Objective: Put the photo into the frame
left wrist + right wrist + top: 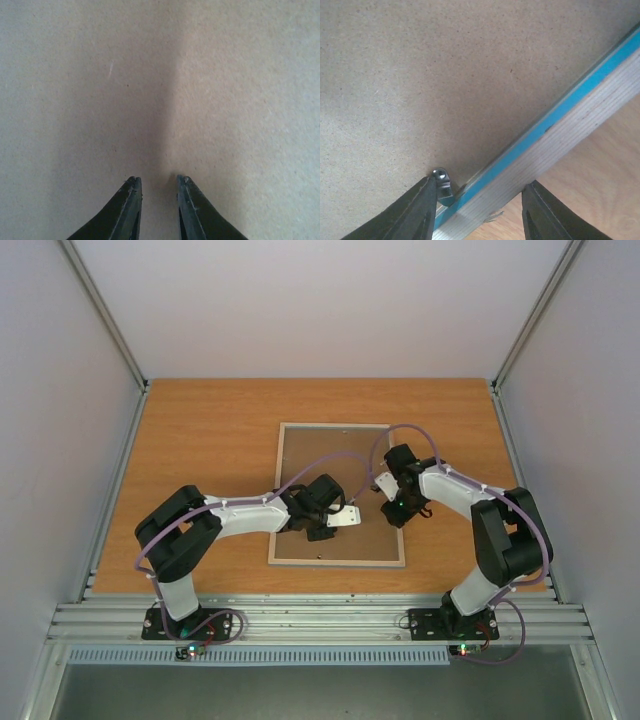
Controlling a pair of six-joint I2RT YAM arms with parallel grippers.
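gripper (481,181) straddling frame (585,115) rail, jaws apart — metal tab (441,181) near

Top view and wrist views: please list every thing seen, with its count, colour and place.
table: one, orange-brown wood, under everything.
frame: one, pale wood with turquoise edge, lying back-up mid-table.
backing board: one, brown, filling the frame's back.
metal clips: several visible, silver, at the board's edges, one by the right tool.
photo: none visible.
left tool: one, black, slightly open, over the board.
right tool: one, black, open, astride the frame's rail.
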